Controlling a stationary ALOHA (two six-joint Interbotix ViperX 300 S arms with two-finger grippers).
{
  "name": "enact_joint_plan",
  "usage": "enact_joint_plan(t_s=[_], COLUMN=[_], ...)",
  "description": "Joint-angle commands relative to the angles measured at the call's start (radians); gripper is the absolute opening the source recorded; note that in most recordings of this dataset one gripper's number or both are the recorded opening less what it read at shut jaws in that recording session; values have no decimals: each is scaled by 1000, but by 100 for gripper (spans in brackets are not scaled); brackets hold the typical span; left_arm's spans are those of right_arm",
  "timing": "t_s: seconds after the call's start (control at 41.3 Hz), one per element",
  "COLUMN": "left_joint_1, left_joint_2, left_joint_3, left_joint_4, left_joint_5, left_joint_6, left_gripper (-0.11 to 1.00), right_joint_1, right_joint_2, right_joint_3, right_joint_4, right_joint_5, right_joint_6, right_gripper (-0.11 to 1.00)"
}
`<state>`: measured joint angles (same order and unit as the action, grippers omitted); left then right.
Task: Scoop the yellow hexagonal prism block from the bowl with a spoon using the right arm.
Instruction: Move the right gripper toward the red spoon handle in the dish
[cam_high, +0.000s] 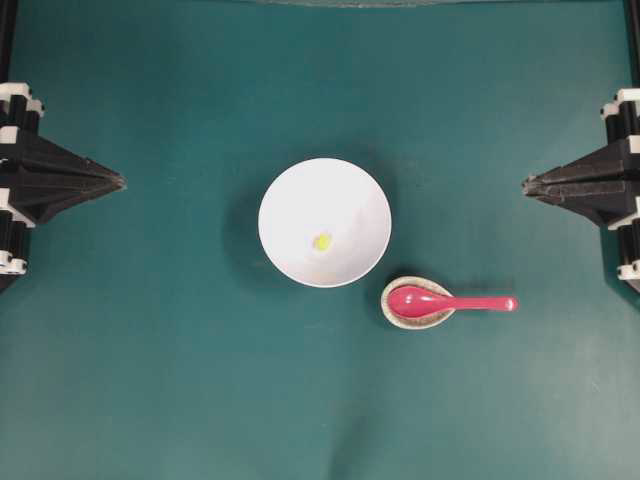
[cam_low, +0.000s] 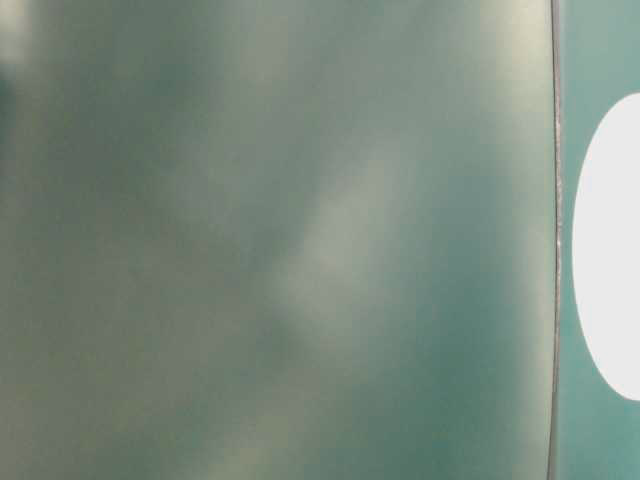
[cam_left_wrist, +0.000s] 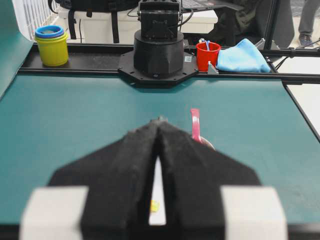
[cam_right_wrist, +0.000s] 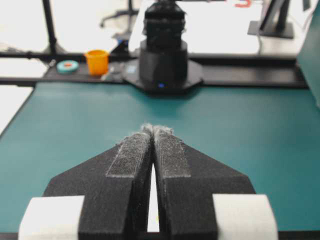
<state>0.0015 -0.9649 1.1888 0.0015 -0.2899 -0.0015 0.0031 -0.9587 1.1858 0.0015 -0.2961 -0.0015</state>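
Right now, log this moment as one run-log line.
stage: start | right gripper: shut, empty, parked | left gripper: shut, parked | spoon: scoop in speckled dish | yellow block: in white bowl

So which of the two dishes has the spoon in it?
The small speckled beige dish, holding the pink spoon; the big white bowl holds only a tiny yellow block.

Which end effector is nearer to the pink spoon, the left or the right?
Right. The right end effector sits up-right of the spoon; the left end effector lies far beyond the bowl.
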Motion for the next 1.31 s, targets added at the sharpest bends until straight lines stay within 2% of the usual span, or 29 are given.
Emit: enact_joint_plan(t_s=[0.0, 0.363, 0.46, 0.629, 0.726, 1.065, 1.283], left_joint_1=[3, 5, 3, 5, 5, 3, 5], left_joint_2=[2, 0, 0, 0, 0, 0, 0], left_joint_3=[-35, -38, -38, -38, -38, -38, -38], left_joint_4=[6, 8, 8, 6, 8, 8, 8], left_joint_5=[32, 54, 55, 58, 58, 58, 57], left_joint_6=[-2, -2, -2, -2, -2, -2, -2], left_gripper=[-1, 0, 0, 0, 0, 0, 0], right_joint_1=[3, 3, 3, 3, 3, 3, 3], right_joint_2=[2, -2, 0, 3, 6, 55, 167], right_joint_3=[-31, -37, -37, -37, -35, -20, 23], right_joint_4=[0, 0, 0, 0, 0, 9, 43], right_joint_5=[0, -6, -6, -3, -3, -6, -95], right_joint_6=[-5, -5, -2, 2, 2, 8, 8], right_gripper=[0, 2, 15, 53, 63, 62, 62])
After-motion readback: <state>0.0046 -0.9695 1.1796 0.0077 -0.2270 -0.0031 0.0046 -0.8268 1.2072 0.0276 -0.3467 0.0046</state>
